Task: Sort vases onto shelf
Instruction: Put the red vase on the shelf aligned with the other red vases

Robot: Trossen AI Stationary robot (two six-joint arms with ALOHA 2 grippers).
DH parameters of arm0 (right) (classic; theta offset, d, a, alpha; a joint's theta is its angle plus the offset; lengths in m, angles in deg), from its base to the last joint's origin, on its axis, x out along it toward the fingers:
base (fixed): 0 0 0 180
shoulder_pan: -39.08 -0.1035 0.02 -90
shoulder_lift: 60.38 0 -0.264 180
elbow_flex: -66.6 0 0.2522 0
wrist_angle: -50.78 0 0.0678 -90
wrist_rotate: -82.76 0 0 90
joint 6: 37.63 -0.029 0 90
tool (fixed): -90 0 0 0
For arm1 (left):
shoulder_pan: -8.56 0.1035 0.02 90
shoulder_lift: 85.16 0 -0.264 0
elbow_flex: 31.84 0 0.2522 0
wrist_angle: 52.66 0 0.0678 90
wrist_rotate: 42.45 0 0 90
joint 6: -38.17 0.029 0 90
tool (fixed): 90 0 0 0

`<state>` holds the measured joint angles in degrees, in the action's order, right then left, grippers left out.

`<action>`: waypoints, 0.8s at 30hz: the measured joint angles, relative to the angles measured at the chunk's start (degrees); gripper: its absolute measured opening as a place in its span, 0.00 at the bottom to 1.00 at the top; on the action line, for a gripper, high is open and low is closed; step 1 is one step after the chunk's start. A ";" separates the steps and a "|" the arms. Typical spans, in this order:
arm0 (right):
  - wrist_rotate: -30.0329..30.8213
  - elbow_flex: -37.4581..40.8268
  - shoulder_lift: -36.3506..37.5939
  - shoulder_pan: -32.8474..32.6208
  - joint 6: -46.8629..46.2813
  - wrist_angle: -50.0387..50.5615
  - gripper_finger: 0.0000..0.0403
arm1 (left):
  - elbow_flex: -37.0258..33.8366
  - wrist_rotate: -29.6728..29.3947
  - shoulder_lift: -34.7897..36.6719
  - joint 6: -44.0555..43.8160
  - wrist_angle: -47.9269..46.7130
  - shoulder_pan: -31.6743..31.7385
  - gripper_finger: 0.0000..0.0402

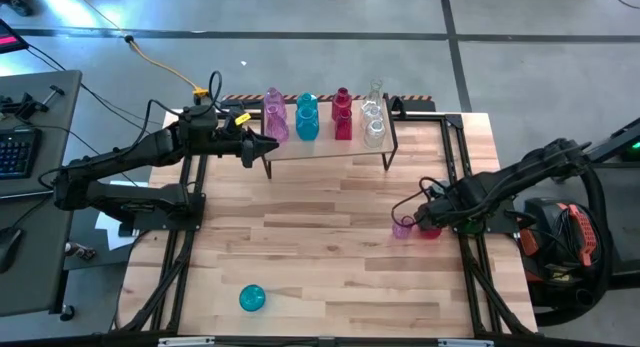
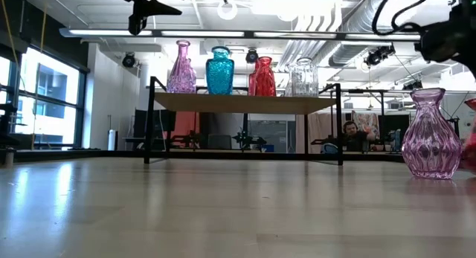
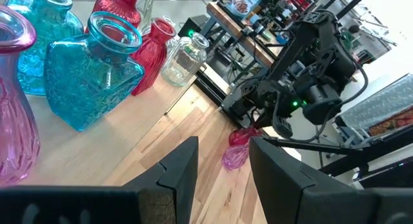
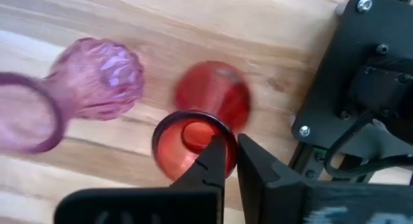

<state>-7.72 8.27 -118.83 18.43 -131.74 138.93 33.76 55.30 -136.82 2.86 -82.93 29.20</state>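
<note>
Nine vases stand upright, mouths up, on the shelf (image 1: 330, 147); a pink vase (image 1: 403, 227) stands upright by the table's right edge, and a teal vase (image 1: 252, 298) rests near the front; beside the pink one, the right gripper (image 4: 231, 161) pinches a red vase's (image 4: 201, 121) rim; the left gripper (image 1: 272, 144), fingers partly apart and empty, hovers at the shelf's left end.

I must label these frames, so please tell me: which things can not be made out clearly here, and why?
- Red vase: blurred in the right wrist view; in the low view cut off by the picture's edge.
- Right gripper: shut on the red vase's rim; in the high view too small to judge.
- Vases on the shelf: the back row is overlapped by the front vases in the low view, so no sure count.
- Teal vase: high view only, too small to tell its pose.
</note>
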 joint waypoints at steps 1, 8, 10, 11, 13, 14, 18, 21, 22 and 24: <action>0.22 -0.78 0.01 -0.02 0.00 0.45 0.00 | 0.00 -0.01 0.00 0.00 0.02 0.00 0.33; 1.95 -6.16 0.02 0.00 -0.02 6.48 0.00 | 0.00 0.01 0.00 0.00 0.00 0.00 0.33; 2.17 -6.34 0.02 0.00 -0.17 6.80 0.00 | 0.00 0.01 0.00 0.00 -0.02 0.02 0.33; 2.44 -6.35 0.02 0.00 -0.44 6.76 0.00 | 0.00 0.01 0.00 0.00 0.00 0.00 0.33; 3.18 -6.35 0.02 0.00 -1.07 6.75 0.00 | 0.00 0.01 0.00 0.01 -0.03 0.02 0.33; 3.45 -6.35 0.02 0.00 -1.30 6.61 0.00 | 0.00 0.01 0.00 0.16 -0.03 0.02 0.33; 3.48 -6.35 0.02 0.00 -1.44 6.38 0.00 | 0.00 0.29 0.00 1.46 -0.04 0.01 0.33; 3.51 -6.35 0.02 0.00 -1.44 6.36 0.00 | 0.00 0.47 0.00 1.47 -0.12 0.00 0.33; 3.50 -6.35 0.02 0.00 -1.45 6.33 0.00 | 0.00 0.52 0.00 1.47 -0.22 0.00 0.33; 3.51 -6.35 0.02 0.00 -1.46 6.09 0.00 | 0.00 0.61 0.00 1.47 -0.31 0.00 0.33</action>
<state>-4.21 1.92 -118.81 18.43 -133.20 145.02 33.76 55.91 -136.82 4.32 -83.24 29.20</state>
